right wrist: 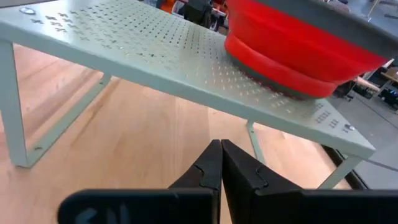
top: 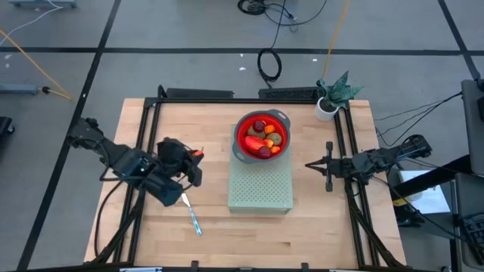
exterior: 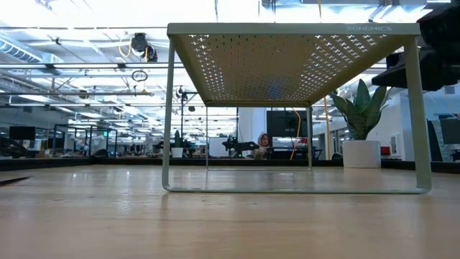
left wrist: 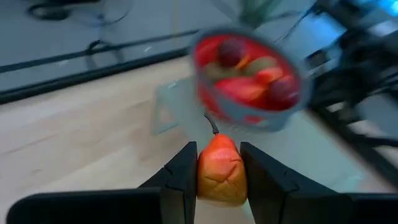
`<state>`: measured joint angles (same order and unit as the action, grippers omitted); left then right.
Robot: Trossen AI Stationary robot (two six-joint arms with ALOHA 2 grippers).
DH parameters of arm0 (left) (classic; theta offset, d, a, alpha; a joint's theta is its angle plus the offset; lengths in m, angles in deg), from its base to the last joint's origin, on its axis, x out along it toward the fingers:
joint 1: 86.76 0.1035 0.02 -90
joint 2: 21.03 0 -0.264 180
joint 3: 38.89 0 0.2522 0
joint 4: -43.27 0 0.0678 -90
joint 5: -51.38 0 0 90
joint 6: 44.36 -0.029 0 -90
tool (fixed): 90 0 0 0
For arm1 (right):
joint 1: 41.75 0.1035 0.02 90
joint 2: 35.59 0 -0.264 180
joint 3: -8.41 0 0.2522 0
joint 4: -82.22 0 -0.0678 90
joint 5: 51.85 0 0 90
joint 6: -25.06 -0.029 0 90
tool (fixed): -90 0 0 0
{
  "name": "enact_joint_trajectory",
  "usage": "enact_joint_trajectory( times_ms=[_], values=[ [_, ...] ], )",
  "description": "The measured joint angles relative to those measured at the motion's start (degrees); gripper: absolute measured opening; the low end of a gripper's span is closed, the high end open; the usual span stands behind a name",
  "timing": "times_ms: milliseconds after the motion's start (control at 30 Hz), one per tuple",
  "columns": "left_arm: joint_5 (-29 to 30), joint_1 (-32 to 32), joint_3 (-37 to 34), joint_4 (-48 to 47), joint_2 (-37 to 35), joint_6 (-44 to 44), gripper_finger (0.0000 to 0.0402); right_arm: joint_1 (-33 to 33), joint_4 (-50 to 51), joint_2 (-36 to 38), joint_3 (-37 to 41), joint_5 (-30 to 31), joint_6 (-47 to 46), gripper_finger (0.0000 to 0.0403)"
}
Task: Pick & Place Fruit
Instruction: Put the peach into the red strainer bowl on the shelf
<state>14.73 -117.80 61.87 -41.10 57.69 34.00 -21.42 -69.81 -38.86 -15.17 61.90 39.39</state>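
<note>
Pinching an elongated red-orange fruit [left wrist: 219, 169] between its two dark fingers [left wrist: 184, 173], the left gripper [top: 195, 160] is hovering over the left half of the wooden table [top: 151, 227], just left of the pale green perforated stand [top: 261, 189]. The fruit is showing a glossy skin, orange-yellow at the base and shading to red toward its narrower end, with a thin dark stem sticking out of the tip; in the high view only a small orange-red spot of it is peeking out at the gripper's front.

Beyond it, the red collapsible bowl with a grey rim [top: 236, 143] is sitting on the far end of the stand. Inside it are lying the other fruit pieces: two dark red balls [top: 260, 126], brown-green ovals [top: 280, 139], a red-orange piece [top: 257, 141] and a few tiny orange balls [top: 269, 131], all crowded together.

A thin knife with a light-blue handle [top: 193, 221] is lying flat on the table just nearer than the left gripper, apart from it.

The right gripper [top: 308, 164] is waiting at the right side of the table, beside the stand, with its fingers [right wrist: 208, 165] pressed together on nothing. A small potted plant [top: 330, 97] is standing at the far right corner of the table.
</note>
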Motion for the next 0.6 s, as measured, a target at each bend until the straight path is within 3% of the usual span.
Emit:
enact_joint_trajectory(
  times_ms=[233,500,600],
  values=[
    [5.1,-2.2,0.0,16.0,-0.9,-14.1,0.0104,0.0,-12.6,0.0,2.4,0.0,0.0,0.0000],
    [4.5,-3.2,-0.1,33.9,-0.9,-33.7,0.0104,0.0,-28.5,0.0,6.2,0.0,-0.6,0.0000],
    [2.5,-3.1,-0.1,40.6,-0.9,-41.4,0.0104,0.0,-29.6,0.0,6.4,0.1,-3.0,0.0000]
  ],
)
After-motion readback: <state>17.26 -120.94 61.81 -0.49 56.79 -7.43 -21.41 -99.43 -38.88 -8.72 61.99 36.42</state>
